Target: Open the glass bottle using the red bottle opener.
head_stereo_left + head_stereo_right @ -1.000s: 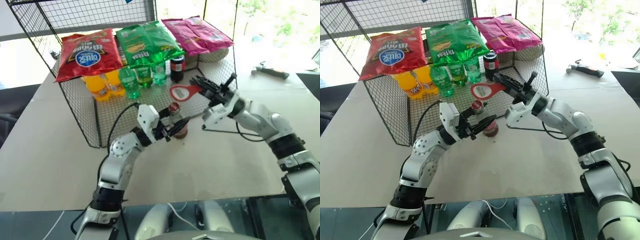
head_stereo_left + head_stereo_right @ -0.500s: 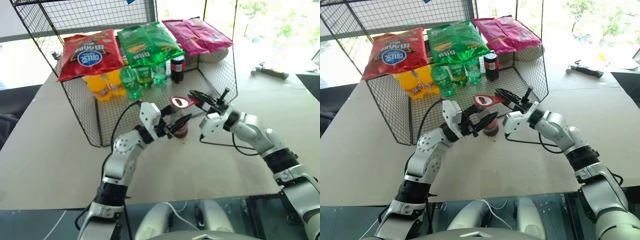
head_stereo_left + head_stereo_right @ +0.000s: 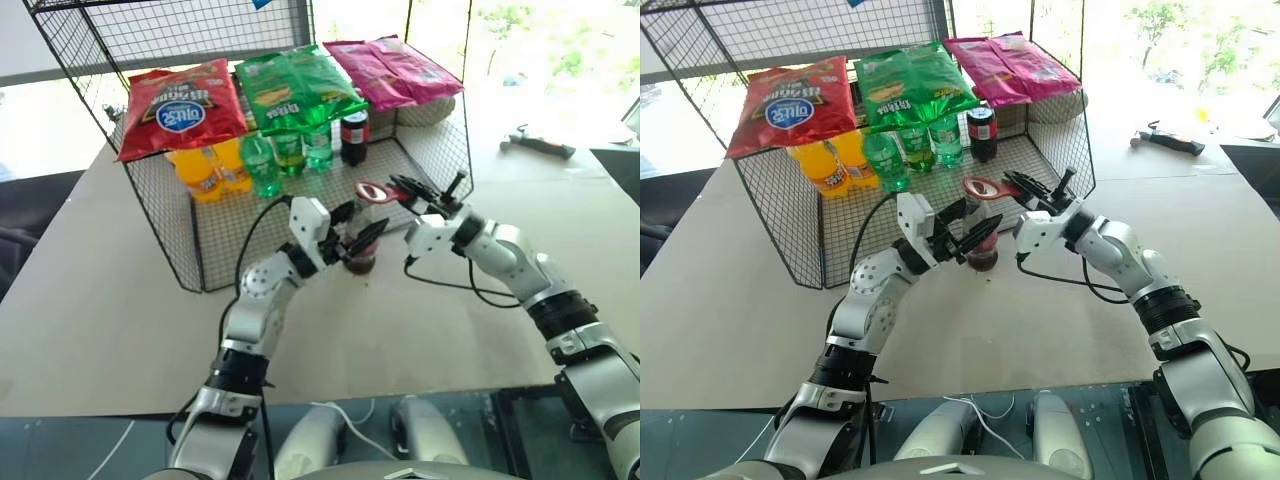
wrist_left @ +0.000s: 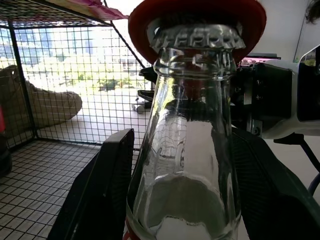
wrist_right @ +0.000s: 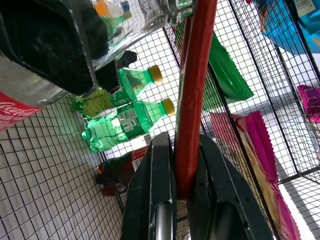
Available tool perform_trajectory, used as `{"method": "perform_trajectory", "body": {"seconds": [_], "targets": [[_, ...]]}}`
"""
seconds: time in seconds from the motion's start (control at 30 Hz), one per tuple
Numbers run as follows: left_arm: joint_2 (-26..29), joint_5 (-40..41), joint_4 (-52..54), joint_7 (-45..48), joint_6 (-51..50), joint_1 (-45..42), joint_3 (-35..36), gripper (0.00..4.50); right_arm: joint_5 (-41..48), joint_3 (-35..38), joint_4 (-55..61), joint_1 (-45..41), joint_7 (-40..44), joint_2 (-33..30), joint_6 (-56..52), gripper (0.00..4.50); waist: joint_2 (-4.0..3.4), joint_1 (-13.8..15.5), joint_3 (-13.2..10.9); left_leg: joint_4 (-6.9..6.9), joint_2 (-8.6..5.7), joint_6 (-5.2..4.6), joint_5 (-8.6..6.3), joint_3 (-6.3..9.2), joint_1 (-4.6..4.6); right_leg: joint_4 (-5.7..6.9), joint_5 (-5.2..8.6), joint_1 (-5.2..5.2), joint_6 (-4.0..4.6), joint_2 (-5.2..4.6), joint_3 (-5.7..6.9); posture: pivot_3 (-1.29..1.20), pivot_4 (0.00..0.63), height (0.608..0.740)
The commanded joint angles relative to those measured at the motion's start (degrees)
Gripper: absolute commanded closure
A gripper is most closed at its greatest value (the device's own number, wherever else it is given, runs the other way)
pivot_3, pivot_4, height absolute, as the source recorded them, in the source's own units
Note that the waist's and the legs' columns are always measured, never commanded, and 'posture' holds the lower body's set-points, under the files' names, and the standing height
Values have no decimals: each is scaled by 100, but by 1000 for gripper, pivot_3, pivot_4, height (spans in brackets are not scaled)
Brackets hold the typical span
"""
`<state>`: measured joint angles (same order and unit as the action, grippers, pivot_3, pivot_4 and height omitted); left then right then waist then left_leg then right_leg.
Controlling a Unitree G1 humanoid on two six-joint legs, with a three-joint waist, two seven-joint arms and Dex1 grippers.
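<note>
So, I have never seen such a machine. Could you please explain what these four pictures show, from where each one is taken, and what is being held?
It is a humanoid robot with two arms, each ending in two black fingers. The two wide pictures come from cameras in its head, looking down over a pale table. The two close pictures come from a camera on each wrist.

The left gripper grips the glass bottle, which stands on the table. The right gripper is closed on the handle of the red bottle opener; the left wrist view shows its head at the bottle's cap.

Behind stands a wire basket with snack bags, green bottles and orange bottles.
</note>
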<state>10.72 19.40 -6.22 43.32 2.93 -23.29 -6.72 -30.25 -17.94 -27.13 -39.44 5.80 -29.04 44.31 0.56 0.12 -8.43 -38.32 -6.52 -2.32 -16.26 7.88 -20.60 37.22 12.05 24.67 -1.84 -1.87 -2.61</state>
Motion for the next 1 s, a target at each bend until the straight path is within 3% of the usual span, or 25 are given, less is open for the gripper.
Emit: {"method": "perform_trajectory", "body": {"seconds": [0.03, 0.47, 0.83, 1.0], "targets": [[15, -386, -263, -135, 70, -95, -95, 2191, -23, -99, 212, -133, 177, 35, 178, 4500, 0, 0, 0, 0, 0, 2, 1, 0, 0, 0, -3, 0, -1, 0, 0, 0, 150, 735], [12, -370, -235, -195, 111, -49, -90, 2191, -296, -259, 640, -53, 270, 60, 351, 4500, 0, 13, 0, -1, 0, 12, 12, 2, -1, 0, -15, 0, 0, 2, 0, 0, 150, 735], [-44, -388, -316, -182, 124, -79, -123, 2191, -1717, 130, 783, -1100, -1102, -494, 542, 4500, 3, 51, 1, 3, 6, 24, 22, 7, 0, 1, -22, 3, 3, 11, 6, 0, 150, 735], [-66, -398, -338, -169, 138, -80, -115, 2191, -1842, 215, 637, -1310, -1480, -598, 450, 4500, 3, 66, 1, 4, 5, 23, 22, 17, -12, -17, -23, 3, 5, 9, 8, 0, 150, 735]]}}
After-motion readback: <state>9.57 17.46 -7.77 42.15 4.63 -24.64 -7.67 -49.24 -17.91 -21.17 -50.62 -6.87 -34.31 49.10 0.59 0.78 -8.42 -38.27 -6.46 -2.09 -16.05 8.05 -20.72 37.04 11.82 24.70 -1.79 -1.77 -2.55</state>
